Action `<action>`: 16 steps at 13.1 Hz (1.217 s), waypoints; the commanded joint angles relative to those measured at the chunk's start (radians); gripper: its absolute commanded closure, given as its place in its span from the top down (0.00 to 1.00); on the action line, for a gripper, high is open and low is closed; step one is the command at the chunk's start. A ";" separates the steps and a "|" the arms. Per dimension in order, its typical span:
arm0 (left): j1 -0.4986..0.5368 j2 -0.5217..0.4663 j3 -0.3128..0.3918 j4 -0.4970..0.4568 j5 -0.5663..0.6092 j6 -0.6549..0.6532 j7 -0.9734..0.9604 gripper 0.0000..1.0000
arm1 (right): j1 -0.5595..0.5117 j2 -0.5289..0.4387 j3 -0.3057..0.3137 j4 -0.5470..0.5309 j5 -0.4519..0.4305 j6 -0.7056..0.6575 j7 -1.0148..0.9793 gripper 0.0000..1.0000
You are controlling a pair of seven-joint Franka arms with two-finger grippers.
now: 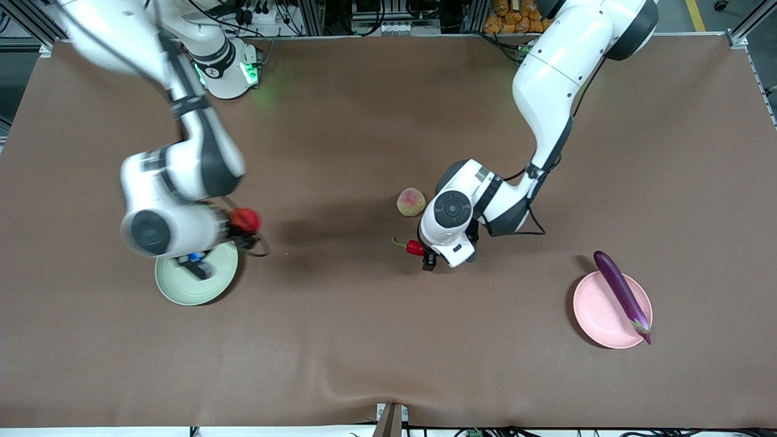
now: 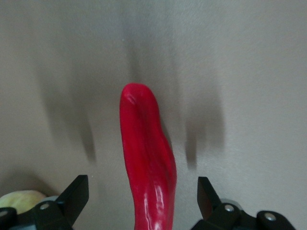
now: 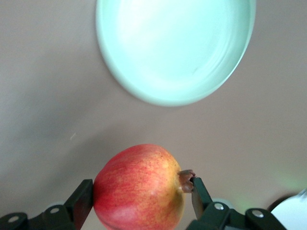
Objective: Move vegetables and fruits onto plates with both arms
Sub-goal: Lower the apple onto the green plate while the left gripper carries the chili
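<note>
Pomegranate (image 3: 139, 188), pinched between right gripper (image 3: 141, 196) fingers at green plate (image 1: 182, 292)'s 1 o'clock rim: carry over centre before release; chili pepper (image 2: 148, 172), on worktop at peach (image 1: 411, 202)'s 6 o'clock, between spread left gripper (image 2: 143, 194) fingers: straddle squarely, then close.

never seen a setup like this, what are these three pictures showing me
Two white robot arms work at a brown table. One picture looks down from a high camera facing them; the others come from cameras on each wrist. The right gripper holds a pomegranate in its fingers beside the green plate. The left gripper, fingers open, straddles a red chili pepper lying on the table. A peach lies nearby. An eggplant already rests across the pink plate.
</note>
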 commanded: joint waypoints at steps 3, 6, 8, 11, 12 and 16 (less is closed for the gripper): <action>-0.003 0.000 0.008 -0.017 0.034 0.055 -0.018 0.00 | -0.185 0.002 0.027 -0.156 -0.044 0.228 -0.263 0.00; 0.051 -0.033 0.009 -0.003 0.055 0.049 0.055 0.00 | -0.262 0.067 0.028 -0.159 -0.042 0.328 -0.346 0.07; 0.148 -0.079 0.005 0.012 0.060 0.041 0.181 0.00 | -0.270 0.091 0.028 -0.159 -0.042 0.335 -0.347 0.99; 0.292 -0.119 -0.003 0.021 0.054 0.017 0.463 0.00 | -0.245 0.049 0.042 -0.118 -0.030 0.224 -0.340 1.00; 0.337 -0.129 -0.003 0.027 0.049 0.008 0.558 0.00 | -0.238 0.038 0.046 -0.052 -0.019 0.115 -0.338 1.00; 0.460 -0.127 0.003 0.032 0.058 -0.003 0.926 0.00 | -0.201 0.033 0.048 0.080 0.165 -0.081 -0.324 1.00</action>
